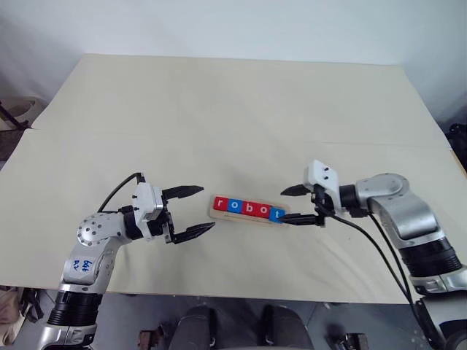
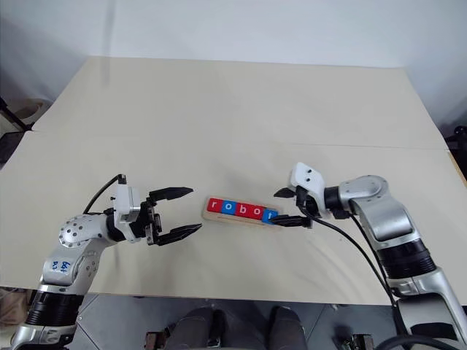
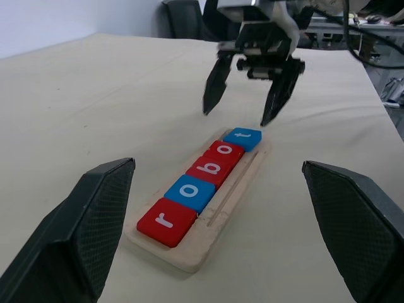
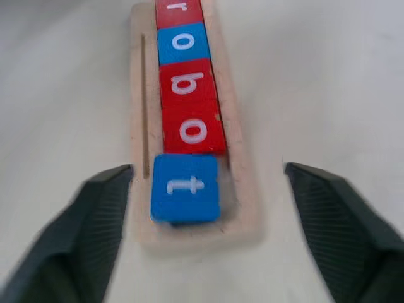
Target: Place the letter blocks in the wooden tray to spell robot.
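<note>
The wooden tray [image 1: 246,215] lies on the surface [image 1: 219,117], between the left claw [image 1: 193,211] and the right claw [image 1: 294,205]. Four letter blocks [image 1: 248,208] sit in its slot in a row, with the t block askew at the end, spelling robot. The r block [image 3: 166,221] lies nearest the left claw; the t block [image 4: 185,187] lies just before the right claw, between its spread fingers.

Head cameras look down over the table [image 1: 219,109]; both wrist cameras face the tray [image 3: 218,218] closely from opposite ends.
</note>
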`<state>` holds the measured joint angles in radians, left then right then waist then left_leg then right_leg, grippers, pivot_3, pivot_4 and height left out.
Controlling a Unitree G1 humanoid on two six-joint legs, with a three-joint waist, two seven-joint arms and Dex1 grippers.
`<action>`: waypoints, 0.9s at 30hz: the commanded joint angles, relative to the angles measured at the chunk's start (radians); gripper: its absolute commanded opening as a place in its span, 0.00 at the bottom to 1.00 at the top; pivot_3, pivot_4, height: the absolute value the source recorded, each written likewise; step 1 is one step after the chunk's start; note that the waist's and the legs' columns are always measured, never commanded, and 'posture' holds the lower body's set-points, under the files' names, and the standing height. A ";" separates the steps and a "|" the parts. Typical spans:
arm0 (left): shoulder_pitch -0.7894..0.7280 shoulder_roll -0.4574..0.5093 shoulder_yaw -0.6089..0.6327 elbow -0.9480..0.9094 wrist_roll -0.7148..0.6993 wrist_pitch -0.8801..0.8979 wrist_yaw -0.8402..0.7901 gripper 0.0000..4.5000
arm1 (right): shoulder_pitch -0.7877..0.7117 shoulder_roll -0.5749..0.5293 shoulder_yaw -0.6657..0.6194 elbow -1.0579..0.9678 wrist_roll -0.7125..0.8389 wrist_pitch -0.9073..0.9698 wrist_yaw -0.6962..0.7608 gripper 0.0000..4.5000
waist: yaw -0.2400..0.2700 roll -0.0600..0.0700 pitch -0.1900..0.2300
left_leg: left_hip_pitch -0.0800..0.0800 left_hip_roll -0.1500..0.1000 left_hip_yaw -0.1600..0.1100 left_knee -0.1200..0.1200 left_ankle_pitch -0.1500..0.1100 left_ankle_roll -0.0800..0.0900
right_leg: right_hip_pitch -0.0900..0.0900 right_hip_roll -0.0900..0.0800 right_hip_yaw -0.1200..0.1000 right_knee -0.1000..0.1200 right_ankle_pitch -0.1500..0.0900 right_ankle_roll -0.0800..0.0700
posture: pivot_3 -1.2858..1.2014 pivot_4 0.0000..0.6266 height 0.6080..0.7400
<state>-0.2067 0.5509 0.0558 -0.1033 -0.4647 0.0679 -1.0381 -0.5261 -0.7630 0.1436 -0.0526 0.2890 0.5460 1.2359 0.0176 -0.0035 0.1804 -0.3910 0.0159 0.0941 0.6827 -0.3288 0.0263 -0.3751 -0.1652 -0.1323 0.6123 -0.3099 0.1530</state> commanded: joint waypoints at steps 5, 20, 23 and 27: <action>-0.017 -0.005 0.000 -0.001 0.001 -0.015 -0.005 1.00 | 0.106 -0.005 -0.010 -0.200 0.085 0.073 -0.027 0.25 | -0.001 0.000 0.000 | 0.000 0.000 0.000 0.000 0.000 0.000 | 0.000 0.000 0.000 0.001 0.000 0.000 | 0.52 0.24 1.00; -0.033 0.000 -0.002 0.003 0.000 -0.005 -0.010 1.00 | 0.093 0.037 0.037 -0.094 0.021 0.026 -0.128 0.01 | -0.002 0.000 0.000 | 0.000 0.000 0.000 0.000 0.000 0.000 | 0.000 0.000 0.000 0.001 0.000 0.000 | 0.52 0.24 1.00; -0.033 -0.001 -0.001 0.003 0.000 -0.004 -0.007 1.00 | 0.083 0.043 0.032 -0.082 0.020 0.020 -0.136 0.01 | -0.004 0.000 0.000 | 0.000 0.000 0.000 0.000 0.000 0.000 | 0.000 0.000 0.000 0.000 0.000 0.000 | 0.52 0.24 1.00; -0.033 -0.005 -0.003 0.001 0.000 -0.004 -0.002 1.00 | 0.082 0.041 0.024 -0.083 0.026 0.020 -0.140 0.01 | -0.003 0.000 0.000 | 0.000 0.000 0.000 0.000 0.000 0.000 | 0.000 0.000 0.000 0.001 0.000 0.000 | 0.52 0.24 1.00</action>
<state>-0.2308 0.5486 0.0482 -0.0964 -0.4640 0.0678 -1.0410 -0.4301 -0.7225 0.1891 -0.1140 0.3095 0.5857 1.0979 0.0143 -0.0035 0.1804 -0.3906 0.0159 0.0942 0.6826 -0.3287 0.0263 -0.3751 -0.1651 -0.1322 0.6128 -0.3099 0.1529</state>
